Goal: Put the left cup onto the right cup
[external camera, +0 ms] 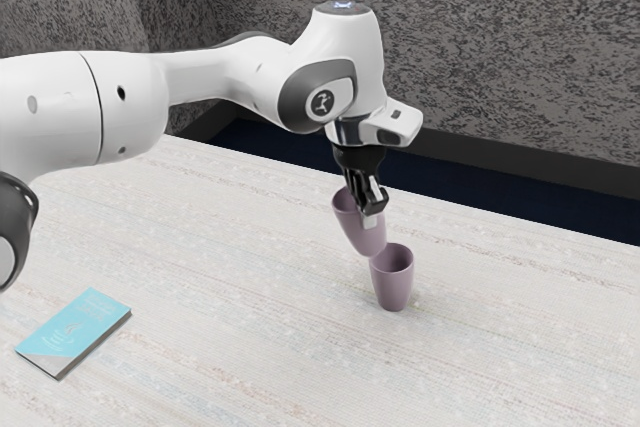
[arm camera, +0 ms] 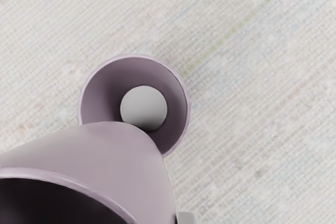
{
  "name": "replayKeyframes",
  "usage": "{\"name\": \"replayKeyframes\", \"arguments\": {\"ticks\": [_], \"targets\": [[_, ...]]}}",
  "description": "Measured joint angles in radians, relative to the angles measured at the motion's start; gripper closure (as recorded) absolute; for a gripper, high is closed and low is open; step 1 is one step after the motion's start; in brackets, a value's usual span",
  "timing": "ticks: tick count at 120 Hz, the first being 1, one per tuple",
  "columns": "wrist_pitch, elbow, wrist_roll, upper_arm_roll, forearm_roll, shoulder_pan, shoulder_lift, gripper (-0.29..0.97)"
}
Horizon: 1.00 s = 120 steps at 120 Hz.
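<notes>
- Table [external camera: 200,247]: pale and wood-grained; the right cup and a book rest on it.
- Arm [external camera: 200,87]: reaches in from the exterior view's left, its hand above the cups.
- Book [external camera: 73,331]: teal, lying flat, well apart from the cups.
- Left cup [external camera: 358,227] [arm camera: 94,171]: clear of the table and tilted, its base by the right cup's rim; I cannot quite tell whether they touch.
- Right cup [external camera: 392,279] [arm camera: 134,103]: upright, mouth open.
- Gripper [external camera: 368,202]: clenched on the left cup's rim.
- Progress: pickup and carry look done; centring, lowering and letting go seem to remain.
</notes>
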Motion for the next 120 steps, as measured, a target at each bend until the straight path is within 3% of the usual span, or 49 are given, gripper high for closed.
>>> {"name": "replayKeyframes", "arguments": {"ticks": [67,120], "targets": [[-0.012,0.115,0.003,-0.028,0.007,0.0,0.089,0.78],[-0.012,0.124,0.006,-0.032,0.002,0.002,0.12,0.78]]}}
